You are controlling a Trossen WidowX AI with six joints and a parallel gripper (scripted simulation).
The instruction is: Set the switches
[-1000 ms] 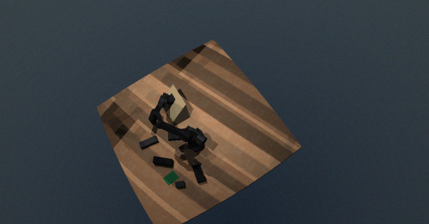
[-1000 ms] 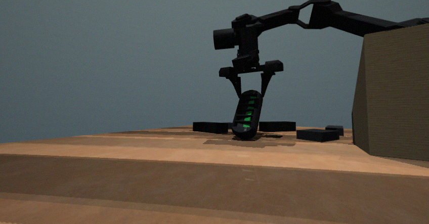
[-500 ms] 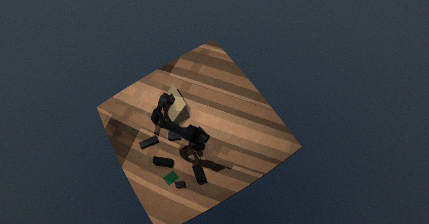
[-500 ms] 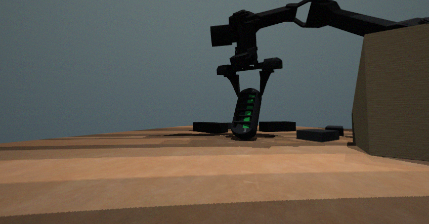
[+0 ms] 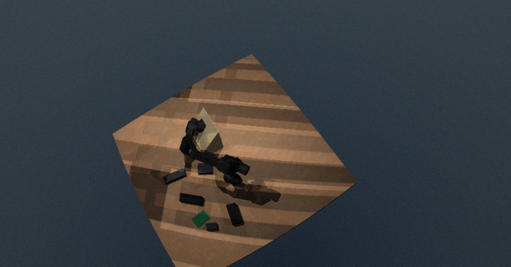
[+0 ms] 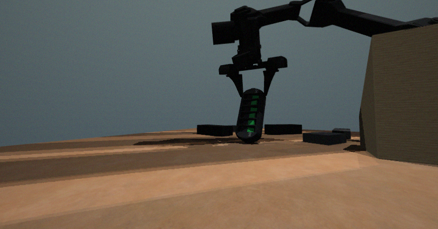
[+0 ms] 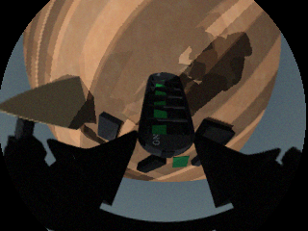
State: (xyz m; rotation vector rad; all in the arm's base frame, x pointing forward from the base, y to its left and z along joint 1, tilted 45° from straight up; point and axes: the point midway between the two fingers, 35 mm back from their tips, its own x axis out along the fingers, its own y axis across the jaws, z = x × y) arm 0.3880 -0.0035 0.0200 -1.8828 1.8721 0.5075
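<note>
The dark grey controller unit (image 6: 260,116) (image 7: 166,147) stands steeply on end, slightly tilted, its lower end at or just above the bench. My gripper (image 6: 253,95) (image 7: 166,135) is shut on its upper end, one finger on each side. The switch face, with an ON mark, shows in the exterior view and the wrist view. Green shows along the row of rockers, but which ends are pressed down I cannot tell for each. The underside label is hidden in both views. In the top view the arm and its dark parts make the unit hard to tell apart.
A beige block (image 5: 214,135) (image 6: 405,97) (image 7: 53,103) stands by the arm's base. Dark modules (image 5: 191,199) (image 5: 234,214) (image 5: 175,176) (image 5: 205,168) (image 6: 215,130) (image 6: 283,129) (image 7: 110,126), a small dark part (image 5: 211,226) and a green board (image 5: 200,219) (image 7: 180,162) lie on the bench.
</note>
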